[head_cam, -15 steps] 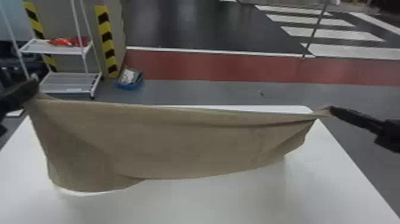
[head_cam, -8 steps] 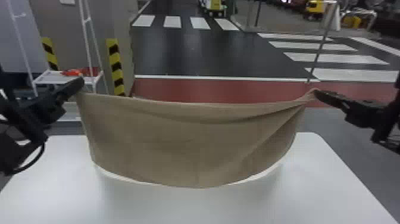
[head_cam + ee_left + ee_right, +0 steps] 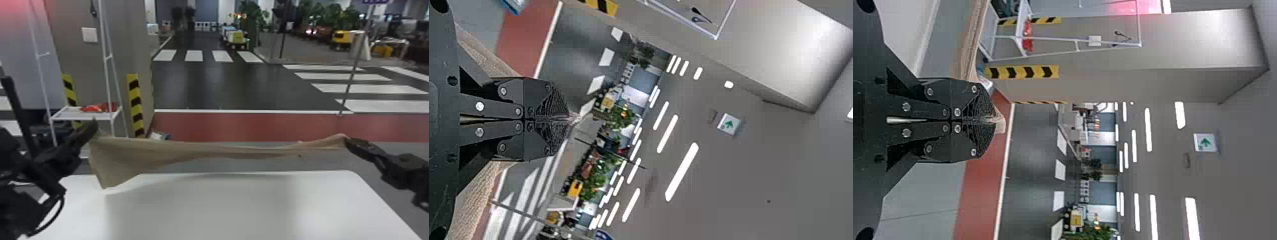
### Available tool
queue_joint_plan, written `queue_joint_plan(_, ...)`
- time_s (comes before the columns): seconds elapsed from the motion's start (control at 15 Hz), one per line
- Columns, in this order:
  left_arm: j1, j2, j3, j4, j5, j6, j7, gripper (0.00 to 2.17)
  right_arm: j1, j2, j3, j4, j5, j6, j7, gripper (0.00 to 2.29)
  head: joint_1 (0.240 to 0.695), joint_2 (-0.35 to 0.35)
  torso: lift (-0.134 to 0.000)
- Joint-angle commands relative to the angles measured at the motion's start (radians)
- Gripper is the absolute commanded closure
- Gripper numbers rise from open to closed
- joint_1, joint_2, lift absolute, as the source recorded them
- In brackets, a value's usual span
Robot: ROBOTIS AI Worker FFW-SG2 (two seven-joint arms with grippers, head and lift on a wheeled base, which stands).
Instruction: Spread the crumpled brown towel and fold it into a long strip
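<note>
In the head view the brown towel [image 3: 178,151] hangs stretched between my two grippers, above the far edge of the white table. Its left part drops into a pointed flap; toward the right it narrows to a thin band. My left gripper [image 3: 93,126] holds one top corner, and my right gripper [image 3: 347,140] the other. In the left wrist view, my left gripper [image 3: 569,119] is shut on a bit of the towel [image 3: 476,200]. The right wrist view has my right gripper [image 3: 994,120] shut too, with towel [image 3: 969,60] cloth poking from its tips.
The white table [image 3: 223,207] lies below the towel. Behind it at the left stand a white wire shelf [image 3: 86,114] with a red item on it and a pillar with striped yellow-black guards [image 3: 135,105]. A thin pole [image 3: 351,76] rises at the back right.
The head view has tilted upward. The towel's lower edge has swung up and away on the right, so the broad hanging sheet is now a narrow band with a flap at left. Both grippers keep their hold.
</note>
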Motion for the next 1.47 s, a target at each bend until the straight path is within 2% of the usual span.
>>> queue_joint_plan(0.0, 0.174, -0.024, 0.022, -0.109, -0.043, 0.055, 0.035, 1.44, 0.176, -0.004, -0.037, -0.046, -0.056, -0.078, 0.014, 1.48, 0.455, -0.071, -0.124)
queue_joint_plan(0.13, 0.318, -0.041, 0.066, -0.220, -0.078, 0.098, 0.058, 1.44, 0.285, -0.004, -0.094, -0.079, -0.093, -0.084, 0.037, 1.48, 0.534, -0.084, -0.124)
queue_joint_plan(0.2, 0.404, -0.056, 0.095, -0.291, -0.091, 0.098, 0.069, 1.44, 0.344, -0.004, -0.123, -0.109, -0.119, -0.084, 0.054, 1.48, 0.606, -0.103, -0.124)
queue_joint_plan(0.4, 0.623, -0.081, 0.154, -0.490, -0.118, 0.098, 0.125, 1.44, 0.465, -0.003, -0.224, -0.215, -0.158, 0.017, 0.143, 1.48, 0.695, -0.132, -0.124)
queue_joint_plan(0.67, 0.826, -0.105, 0.201, -0.677, -0.141, 0.178, 0.190, 1.44, 0.563, 0.014, -0.347, -0.310, -0.171, 0.183, 0.282, 1.48, 0.695, -0.159, -0.124)
queue_joint_plan(0.73, 0.841, -0.108, 0.200, -0.694, -0.152, 0.181, 0.211, 1.44, 0.571, 0.020, -0.358, -0.322, -0.174, 0.214, 0.299, 1.48, 0.695, -0.169, -0.124)
queue_joint_plan(0.87, 0.832, -0.108, 0.183, -0.695, -0.179, 0.187, 0.237, 1.44, 0.549, 0.019, -0.349, -0.322, -0.158, 0.241, 0.296, 1.48, 0.695, -0.193, -0.124)
queue_joint_plan(1.07, 0.744, -0.108, 0.125, -0.651, -0.241, 0.209, 0.280, 1.44, 0.433, 0.020, -0.287, -0.275, -0.073, 0.355, 0.258, 1.48, 0.695, -0.196, -0.124)
queue_joint_plan(1.33, 0.637, -0.115, 0.080, -0.571, -0.288, 0.215, 0.294, 1.44, 0.290, 0.010, -0.215, -0.126, 0.010, 0.367, 0.187, 1.48, 0.695, -0.189, -0.124)
queue_joint_plan(1.4, 0.606, -0.119, 0.076, -0.548, -0.296, 0.282, 0.297, 1.44, 0.261, 0.010, -0.197, -0.086, 0.013, 0.349, 0.166, 1.48, 0.695, -0.190, -0.124)
